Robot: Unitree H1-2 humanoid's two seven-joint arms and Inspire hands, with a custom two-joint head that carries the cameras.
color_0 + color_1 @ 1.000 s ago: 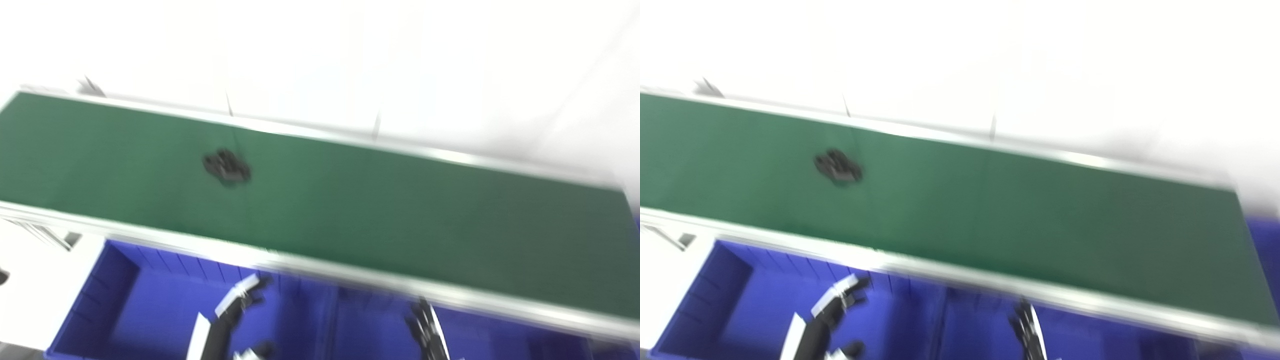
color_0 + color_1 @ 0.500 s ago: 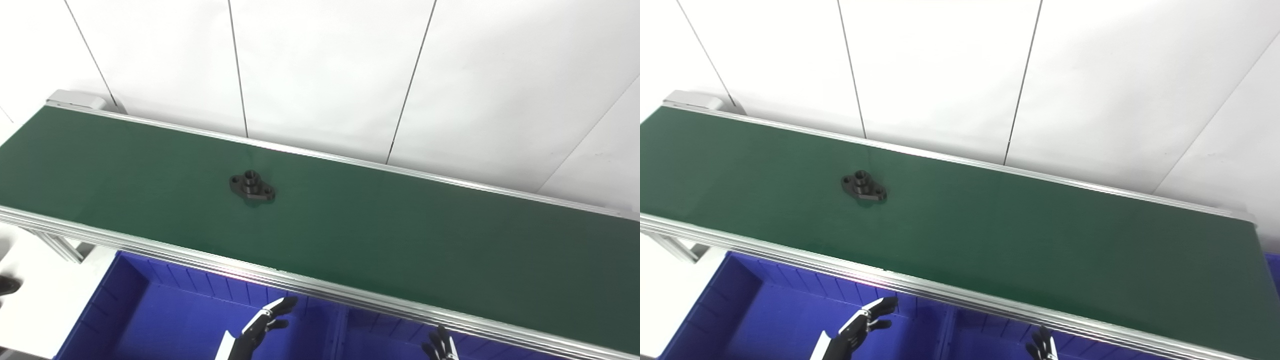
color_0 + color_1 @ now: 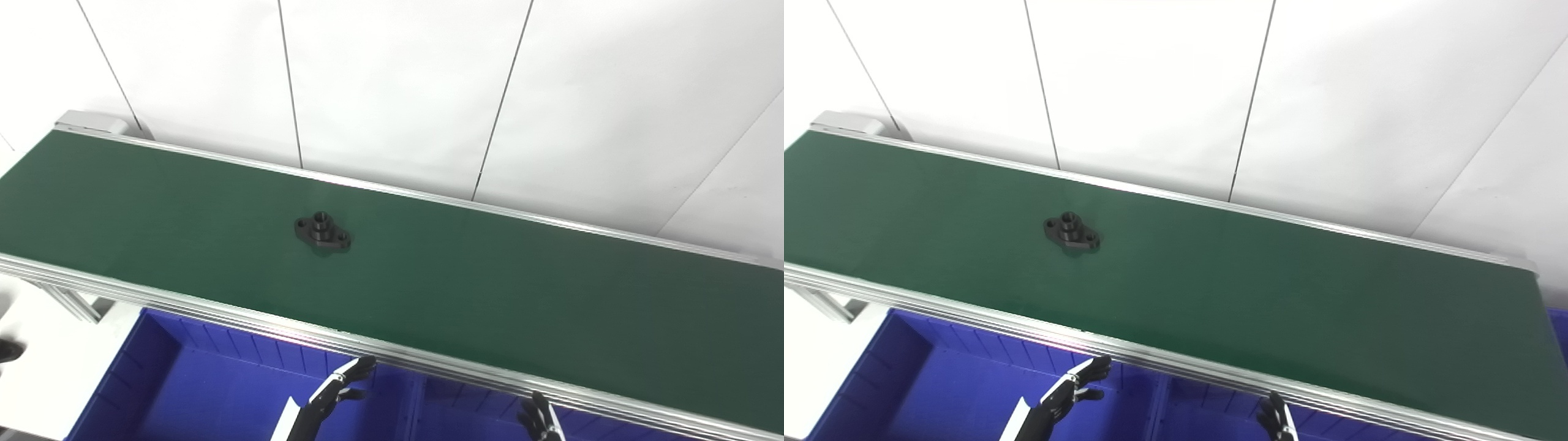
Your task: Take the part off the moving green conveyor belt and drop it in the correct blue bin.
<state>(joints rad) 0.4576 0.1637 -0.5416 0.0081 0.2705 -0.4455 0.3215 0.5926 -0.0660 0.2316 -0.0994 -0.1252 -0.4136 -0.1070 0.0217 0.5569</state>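
Observation:
A small black flanged part [image 3: 323,233] with a raised hub lies flat on the green conveyor belt [image 3: 490,288], left of the belt's middle; it also shows in the right eye view [image 3: 1071,233]. My left hand [image 3: 338,389] is open and empty, low over the left blue bin [image 3: 184,392], below the belt's near rail and well short of the part. My right hand [image 3: 536,420] shows only its fingers at the bottom edge, apart and empty, over the right blue bin [image 3: 465,416].
An aluminium rail [image 3: 245,318] runs along the belt's near edge between my hands and the part. A white panelled wall [image 3: 398,92] stands right behind the belt. The belt's end housing [image 3: 92,120] is at the far left.
The part has ridden the belt a little to the right. My left hand has risen slightly toward the near rail. The view was blurred and shifting a second ago and is steady now.

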